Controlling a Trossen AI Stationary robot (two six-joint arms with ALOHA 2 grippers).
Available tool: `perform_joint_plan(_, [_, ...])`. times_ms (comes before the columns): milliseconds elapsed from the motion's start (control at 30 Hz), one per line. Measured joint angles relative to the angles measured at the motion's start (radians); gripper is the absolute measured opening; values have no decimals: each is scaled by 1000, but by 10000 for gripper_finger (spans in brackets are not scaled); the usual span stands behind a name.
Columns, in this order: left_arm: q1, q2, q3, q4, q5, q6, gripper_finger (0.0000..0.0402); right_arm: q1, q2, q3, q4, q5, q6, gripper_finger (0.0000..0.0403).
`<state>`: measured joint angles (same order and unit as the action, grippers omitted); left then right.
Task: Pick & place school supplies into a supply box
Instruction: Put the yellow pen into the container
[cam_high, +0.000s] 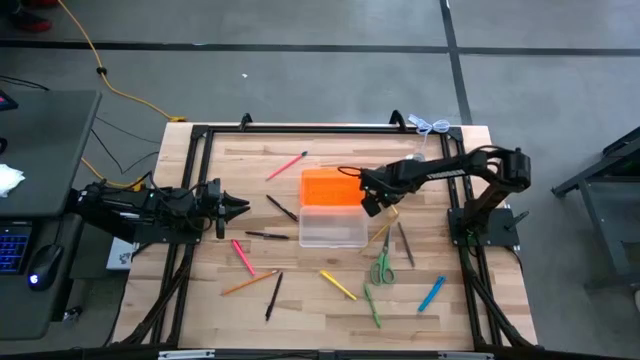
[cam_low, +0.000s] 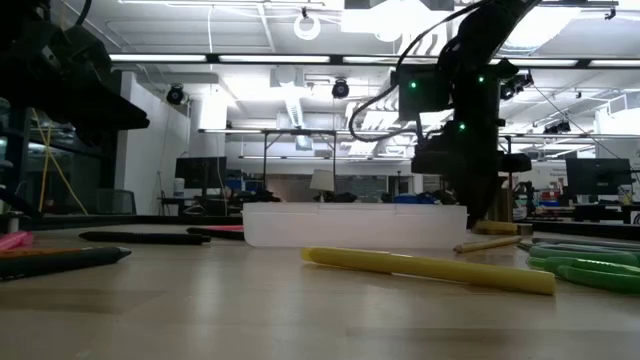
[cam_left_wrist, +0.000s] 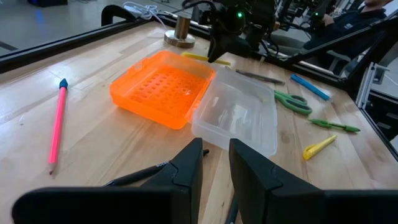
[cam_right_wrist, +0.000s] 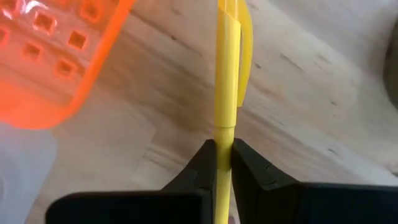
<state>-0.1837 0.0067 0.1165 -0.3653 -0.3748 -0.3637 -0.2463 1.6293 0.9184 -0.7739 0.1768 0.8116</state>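
The slim yellow plastic pen (cam_right_wrist: 227, 68) is held a little above the wooden table (cam_high: 460, 320) just beside the right-hand edge of the supply box, a small clear rectangular plastic box (cam_high: 333, 227) with a bright orange perforated hinged lid (cam_high: 330, 188) folded flat open on the box's far side. The right gripper (cam_right_wrist: 224, 155) is down at this pen, its two dark fingers clenched on the yellow barrel, which runs straight out between them; in the high view the gripper sits at the lid's right edge. The clear box looks empty as far as the left wrist view shows. Just right of the box lie a dark grey pencil (cam_high: 406, 245) and the green-handled scissors (cam_high: 383, 268); farther right is a blue marker (cam_high: 431, 294). In front of the box are a second yellow marker (cam_high: 338, 285) and a green pen (cam_high: 372, 306). Left of the box lie two black pens (cam_high: 268, 236), a pink marker (cam_high: 243, 257), an orange pencil (cam_high: 250, 283) and another black pen (cam_high: 273, 296). Beyond the lid, to its left, rests a pink pencil (cam_high: 286, 166). A brass-coloured metal bell (cam_left_wrist: 181, 32) stands past the lid's far right corner. The left gripper (cam_high: 238, 208) waits well to the left of the box, above the table, its fingers a little apart and grasping nothing.
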Motion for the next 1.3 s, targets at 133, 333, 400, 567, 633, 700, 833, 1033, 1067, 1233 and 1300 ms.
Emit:
perform_joint_plan(133, [0,0,0,2,0,0,111,-17,-51,0,-8,9,0,19])
perform_joint_plan(333, [0,0,0,3,0,0,111,-38,-164,1,-13,20,0,18])
perform_joint_plan(400, [0,0,0,3,0,0,111,-42,-205,2,-10,26,0,20])
perform_joint_plan(567, [0,0,0,3,0,0,111,-42,-309,2,-3,45,2,17])
perform_joint_plan(633, [0,0,0,3,0,0,111,-42,-346,2,13,52,3,17])
perform_joint_plan(700, [0,0,0,3,0,0,111,-42,-381,2,33,52,3,20])
perform_joint_plan(833, [0,0,0,3,0,0,111,-42,-429,3,86,52,1,19])
perform_joint_plan(1033, [0,0,0,4,0,0,111,-42,-448,3,170,6,-22,20])
perform_joint_plan(1067, [0,0,0,4,0,0,111,-41,-447,3,181,-2,-26,20])
perform_joint_plan(1233, [0,0,0,4,0,0,111,-39,-446,3,217,-12,-35,22])
perform_joint_plan(1300, [0,0,0,4,0,0,111,-34,-446,3,227,-13,-52,22])
